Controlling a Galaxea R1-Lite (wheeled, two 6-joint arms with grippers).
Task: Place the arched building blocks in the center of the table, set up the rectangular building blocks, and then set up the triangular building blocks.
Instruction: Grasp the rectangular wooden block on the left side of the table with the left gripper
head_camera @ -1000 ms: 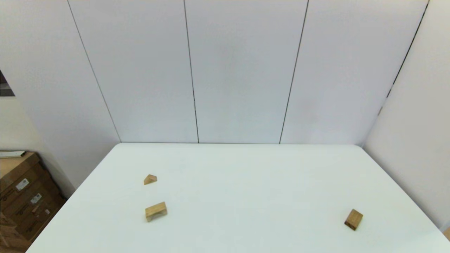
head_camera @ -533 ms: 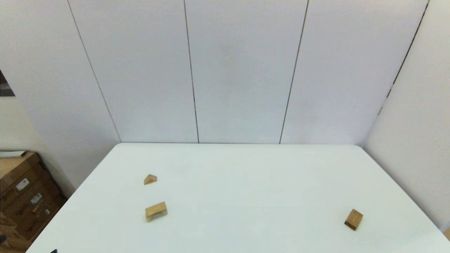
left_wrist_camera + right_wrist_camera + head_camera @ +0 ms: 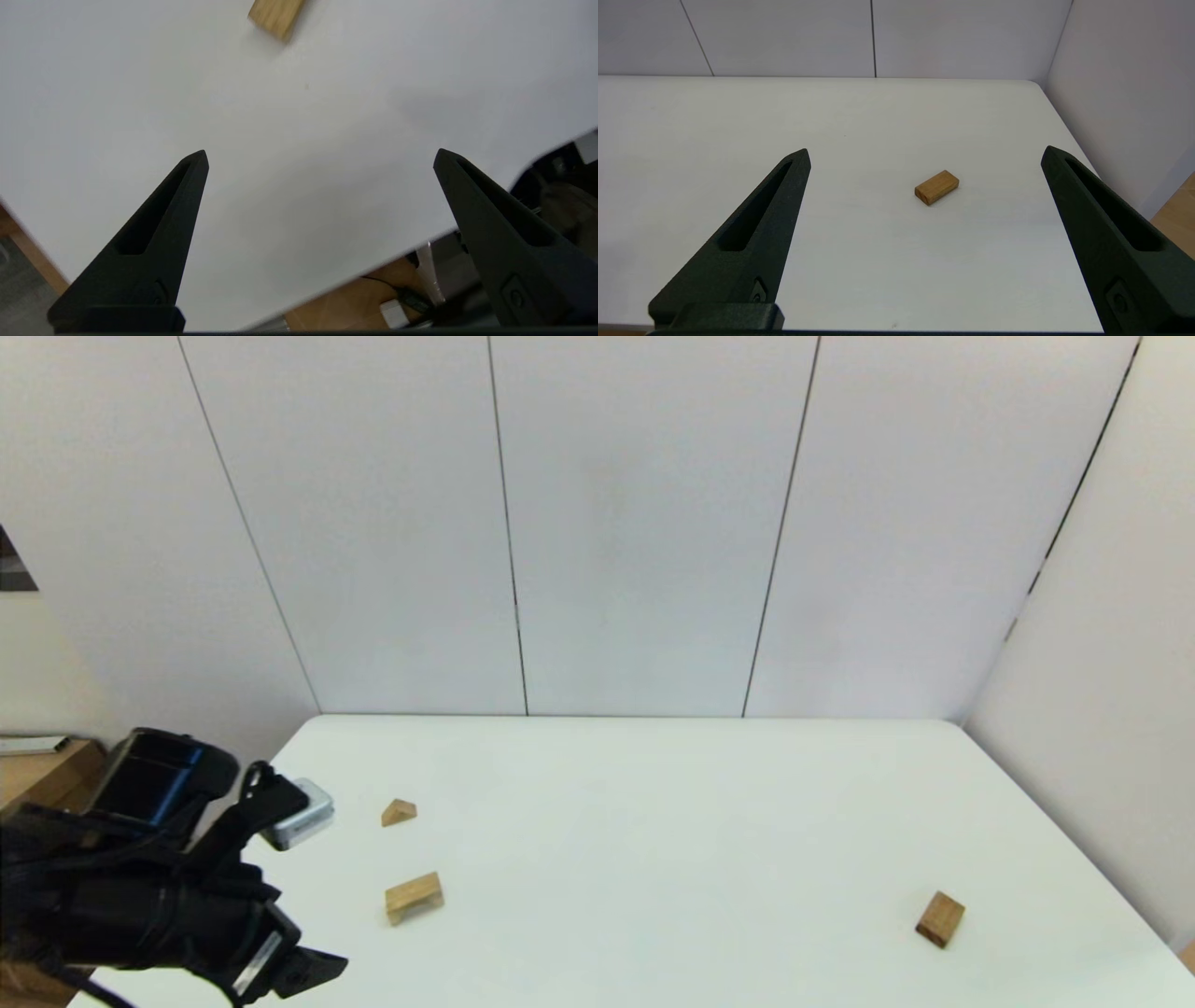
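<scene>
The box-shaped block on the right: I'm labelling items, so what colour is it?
Tan-brown wood, plain, no pattern: the box-shaped block shows best in the right wrist view.

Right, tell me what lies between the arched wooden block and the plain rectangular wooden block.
Nothing: in the head view only bare white tabletop separates the light-brown arched wooden block from the plain tan rectangular wooden block.

The surface (image 3: 653, 821) is lit brightly and evenly, and no glare is seen on it. Only small, soft shadows are cast beside the blocks. In the left wrist view, the wooden block (image 3: 276, 17) at the edge is smeared by blur, and a faint grey shadow is spread over the white. The rectangular building blocks (image 3: 936, 187) are shown sharp in the right wrist view. Wall lines are bent near the head view's edges.
</scene>
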